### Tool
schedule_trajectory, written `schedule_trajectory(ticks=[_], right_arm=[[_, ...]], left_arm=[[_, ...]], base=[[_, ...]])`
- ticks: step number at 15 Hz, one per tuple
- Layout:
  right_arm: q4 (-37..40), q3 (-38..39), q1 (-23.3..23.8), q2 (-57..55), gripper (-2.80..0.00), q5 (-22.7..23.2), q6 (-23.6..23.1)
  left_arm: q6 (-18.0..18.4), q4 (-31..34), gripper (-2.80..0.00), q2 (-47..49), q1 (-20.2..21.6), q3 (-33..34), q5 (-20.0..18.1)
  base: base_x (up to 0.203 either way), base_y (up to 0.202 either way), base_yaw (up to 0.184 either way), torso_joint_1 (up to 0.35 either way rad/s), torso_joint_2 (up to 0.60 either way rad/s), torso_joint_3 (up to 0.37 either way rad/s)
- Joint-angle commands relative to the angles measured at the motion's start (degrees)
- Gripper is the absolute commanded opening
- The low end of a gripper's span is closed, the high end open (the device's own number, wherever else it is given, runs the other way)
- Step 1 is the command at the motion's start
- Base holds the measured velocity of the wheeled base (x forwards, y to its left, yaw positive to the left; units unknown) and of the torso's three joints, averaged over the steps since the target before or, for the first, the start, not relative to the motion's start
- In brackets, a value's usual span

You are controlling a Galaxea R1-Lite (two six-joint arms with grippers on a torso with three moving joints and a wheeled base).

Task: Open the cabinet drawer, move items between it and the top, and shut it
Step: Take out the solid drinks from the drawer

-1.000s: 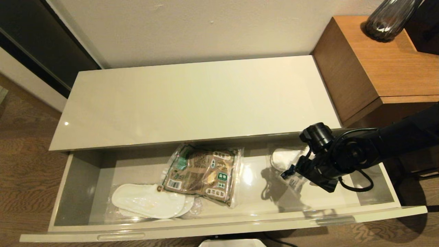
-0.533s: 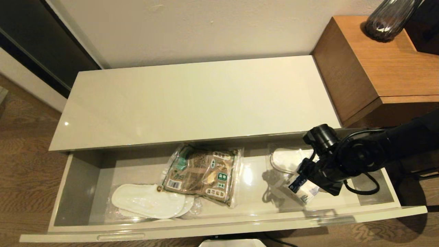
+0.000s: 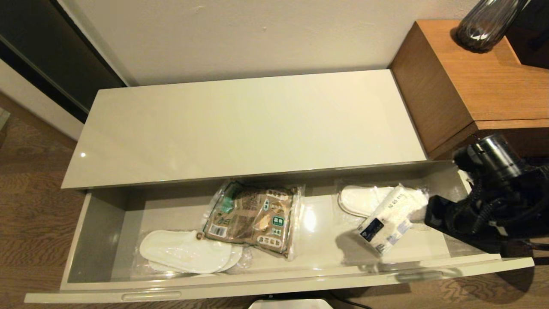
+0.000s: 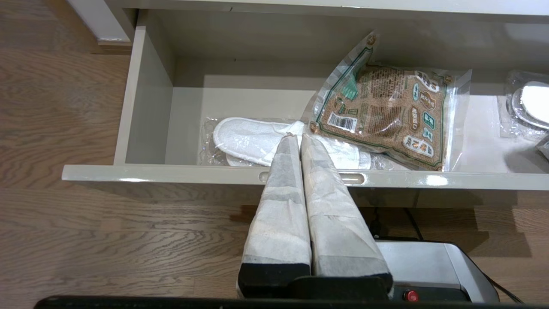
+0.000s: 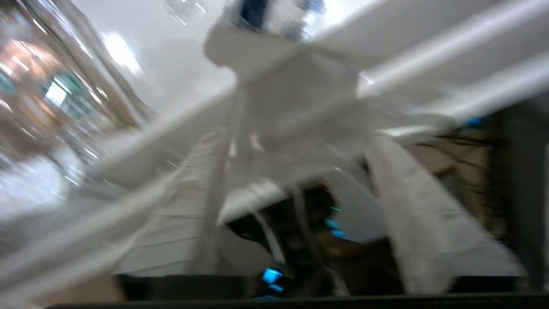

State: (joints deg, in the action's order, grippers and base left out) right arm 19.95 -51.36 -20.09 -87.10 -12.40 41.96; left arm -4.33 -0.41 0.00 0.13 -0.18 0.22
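The cabinet drawer [image 3: 274, 281] stands pulled out below the cream top [image 3: 248, 124], which carries nothing. The white tissue pack with its dark blue label [image 3: 388, 219] lies tilted in the drawer's right part, with a shadow beside it. My right gripper [image 3: 423, 211] is clear of the pack's right end; in the right wrist view the pack [image 5: 296, 81] lies beyond the spread fingers [image 5: 411, 214]. The snack bag [image 3: 253, 219] lies flat mid-drawer. My left gripper [image 4: 299, 138] is shut and empty, low in front of the drawer's front panel [image 4: 171, 174].
Wrapped white slippers [image 3: 184, 251] lie at the drawer's left front, partly under the snack bag; a second pair [image 3: 364, 199] lies behind the tissue pack. A taller brown wooden desk [image 3: 480, 77] with a dark vase [image 3: 484, 21] stands at the right. Wood floor surrounds the cabinet.
The right arm has swung to the right and pulled back. The tissue pack stayed in the drawer, turned so that its label now shows.
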Motion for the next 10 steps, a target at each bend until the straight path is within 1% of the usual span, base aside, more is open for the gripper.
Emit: schedule_trajectory(ticks=[1, 2, 4, 10], right_arm=[[1.3, 4.0, -0.5, 10.4, -2.8, -0.6, -1.9], [2.5, 4.5, -1.2, 12.9, -2.8, -0.8, -2.5], [7.3, 4.4, -2.3, 16.2, -2.8, -1.1, -2.7], [19.0, 6.2, -2.8, 29.0, -2.8, -1.3, -1.8]], left_arm=[[-0.1, 0.0, -2.8, 0.0, 0.0, 0.0, 0.0], [-0.1, 0.0, -2.8, 0.0, 0.0, 0.0, 0.0], [-0.1, 0.0, -2.8, 0.0, 0.0, 0.0, 0.0], [-0.1, 0.0, -2.8, 0.0, 0.0, 0.0, 0.0]], base=[[0.0, 0.0, 0.0, 0.0, 0.0, 0.0], [0.0, 0.0, 0.0, 0.0, 0.0, 0.0], [0.0, 0.0, 0.0, 0.0, 0.0, 0.0], [0.0, 0.0, 0.0, 0.0, 0.0, 0.0]])
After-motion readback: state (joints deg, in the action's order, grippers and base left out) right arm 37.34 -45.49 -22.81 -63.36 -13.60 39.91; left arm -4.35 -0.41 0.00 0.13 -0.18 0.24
